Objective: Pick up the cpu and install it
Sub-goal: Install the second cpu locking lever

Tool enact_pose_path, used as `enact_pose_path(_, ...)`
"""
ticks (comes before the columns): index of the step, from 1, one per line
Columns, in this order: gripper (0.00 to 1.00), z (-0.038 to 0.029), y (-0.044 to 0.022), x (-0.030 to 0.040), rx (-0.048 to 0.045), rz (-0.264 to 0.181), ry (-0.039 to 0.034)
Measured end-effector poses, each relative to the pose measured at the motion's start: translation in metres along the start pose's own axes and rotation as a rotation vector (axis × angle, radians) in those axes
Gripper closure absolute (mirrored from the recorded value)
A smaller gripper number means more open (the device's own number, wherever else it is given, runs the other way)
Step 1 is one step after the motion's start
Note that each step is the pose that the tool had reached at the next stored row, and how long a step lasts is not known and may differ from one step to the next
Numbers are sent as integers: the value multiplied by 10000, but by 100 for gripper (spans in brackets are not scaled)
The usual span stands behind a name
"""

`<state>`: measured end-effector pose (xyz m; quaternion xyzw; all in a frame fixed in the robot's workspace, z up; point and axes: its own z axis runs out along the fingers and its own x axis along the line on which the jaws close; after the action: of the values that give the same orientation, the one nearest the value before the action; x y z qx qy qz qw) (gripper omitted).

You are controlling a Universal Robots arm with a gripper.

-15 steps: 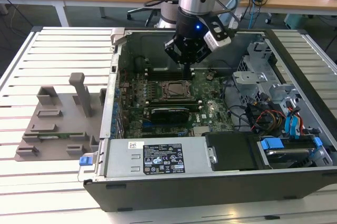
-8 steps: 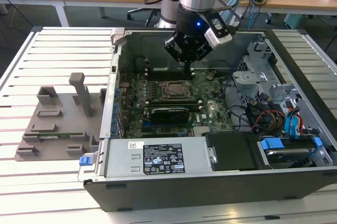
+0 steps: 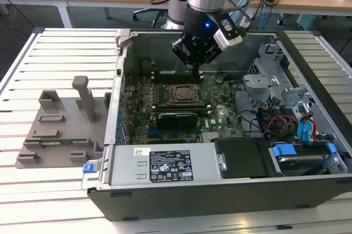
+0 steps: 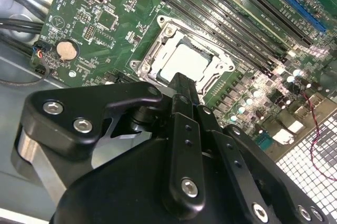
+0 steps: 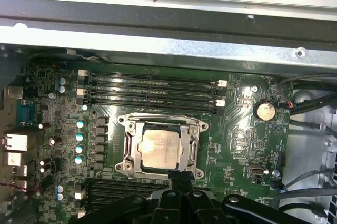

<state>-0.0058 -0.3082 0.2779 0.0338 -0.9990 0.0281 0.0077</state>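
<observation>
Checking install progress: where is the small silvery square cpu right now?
The small silvery square cpu lies inside the dark metal-framed socket on the green motherboard, beside the black memory slots.

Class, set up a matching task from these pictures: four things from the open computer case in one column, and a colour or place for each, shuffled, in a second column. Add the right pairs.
Things:
1. cpu
2. coin battery
3. motherboard
4. gripper

Descriptions:
A. green
B. lying inside the metal-framed socket
C. black, above the motherboard behind the socket in the exterior view
D. round and silvery

Pairs: 1-B, 2-D, 3-A, 4-C
</observation>
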Motion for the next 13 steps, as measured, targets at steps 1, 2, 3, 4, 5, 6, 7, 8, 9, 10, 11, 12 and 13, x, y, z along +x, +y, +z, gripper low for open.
enact_pose_path(1, 89, 0, 0, 0, 0, 0, 0)
enact_pose_path(2, 89, 0, 0, 0, 0, 0, 0)
enact_pose_path(3, 89, -1, -8, 1, 2, -1, 1)
enact_pose_path(4, 89, 4, -36, 2, 0, -1, 0)
enact_pose_path(5, 89, 6, -46, 3, -1, 0, -1)
enact_pose_path(6, 89, 8, -55, 4, -1, 0, 0)
enact_pose_path(7, 89, 11, -66, 4, -1, -1, 0)
enact_pose_path(8, 89, 13, -72, 5, -2, 0, -1)
enact_pose_path(9, 89, 15, -79, 5, -3, 0, 0)
enact_pose_path(10, 89, 18, -95, 6, -17, 0, -1)
enact_pose_path(11, 89, 21, -109, 7, -39, -1, -3)
enact_pose_path(12, 89, 25, -124, 8, -65, 0, -5)
enact_pose_path(13, 89, 29, -146, 10, -105, -1, -6)
